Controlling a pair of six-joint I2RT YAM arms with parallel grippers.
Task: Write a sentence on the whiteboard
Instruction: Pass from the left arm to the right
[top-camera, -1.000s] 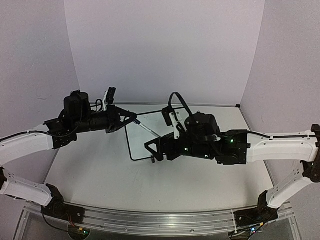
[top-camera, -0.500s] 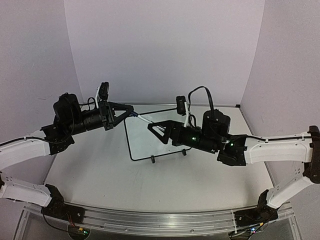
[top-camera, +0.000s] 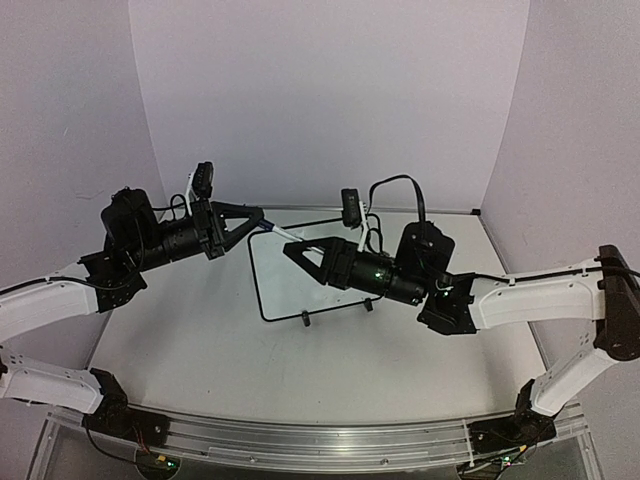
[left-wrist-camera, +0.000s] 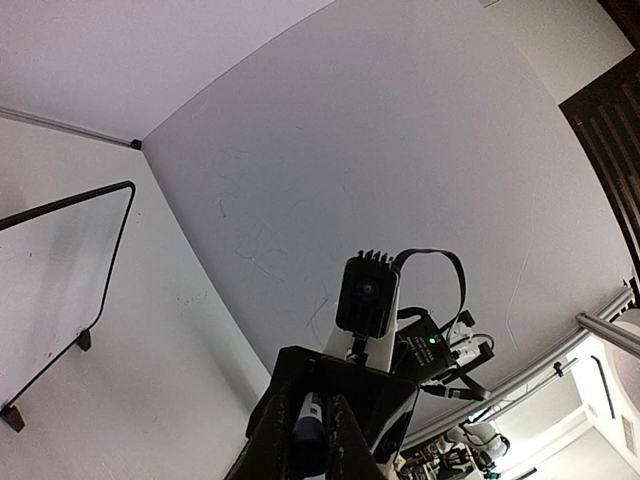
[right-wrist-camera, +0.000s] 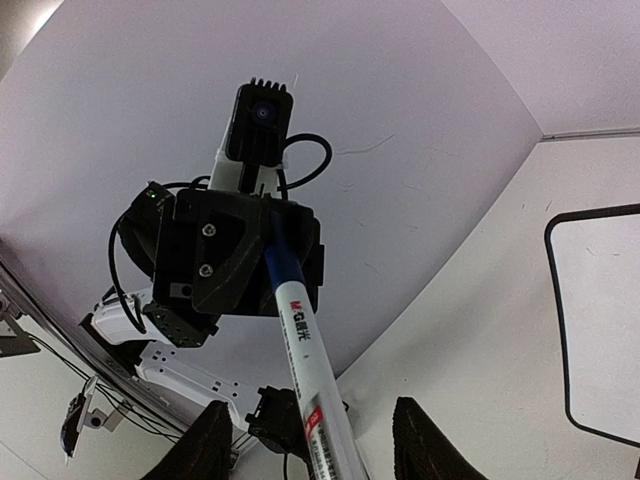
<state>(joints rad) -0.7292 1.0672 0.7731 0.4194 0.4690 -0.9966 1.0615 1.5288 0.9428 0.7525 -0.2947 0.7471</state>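
Observation:
The whiteboard (top-camera: 290, 282) stands on two small black feet at the table's middle. Its face looks blank, with no blue sentence visible. It also shows in the left wrist view (left-wrist-camera: 50, 270) and the right wrist view (right-wrist-camera: 600, 320). My left gripper (top-camera: 258, 222) is raised above the board's left edge, shut on the blue cap end of a white marker (top-camera: 283, 236). The cap sits between its fingers (left-wrist-camera: 308, 403). My right gripper (top-camera: 293, 250) faces the left one. Its jaws stand wide apart on either side of the marker's white barrel (right-wrist-camera: 300, 340), with gaps on both sides.
The table's far edge meets a lavender back wall, and side walls close in left and right. The arms' bases and a metal rail (top-camera: 320, 445) run along the near edge.
The right gripper has risen from beside the board. The right gripper still faces the left gripper, and its open jaws now straddle the marker barrel.

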